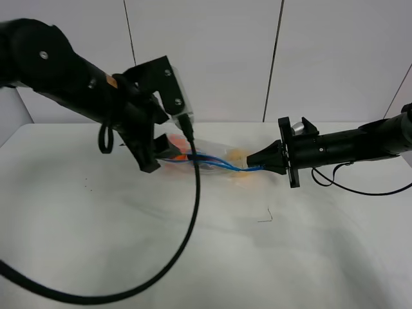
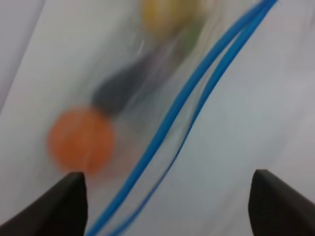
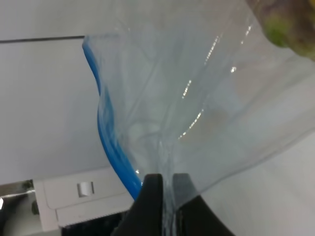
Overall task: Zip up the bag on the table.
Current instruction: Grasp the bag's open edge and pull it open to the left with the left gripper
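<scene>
White table (image 1: 309, 257): bag (image 1: 222, 164) end pinched in right claw (image 3: 166, 184); left claw (image 2: 167, 179) agape astride blue zipper (image 2: 173, 114).

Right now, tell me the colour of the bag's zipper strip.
Blue. The zipper strip shows best in the left wrist view.

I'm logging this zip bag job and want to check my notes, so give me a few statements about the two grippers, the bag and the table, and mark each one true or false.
1. The right gripper has its jaws shut on the clear floppy plastic zip bag. True.
2. The left gripper has its jaws clamped shut. False: they stand wide apart, with the bag's blue zipper strip running between them.
3. A round orange fruit shows through the bag. True.
4. The bag hangs off the edge of the large white tabletop. False: it sits well in from the edges.
</scene>
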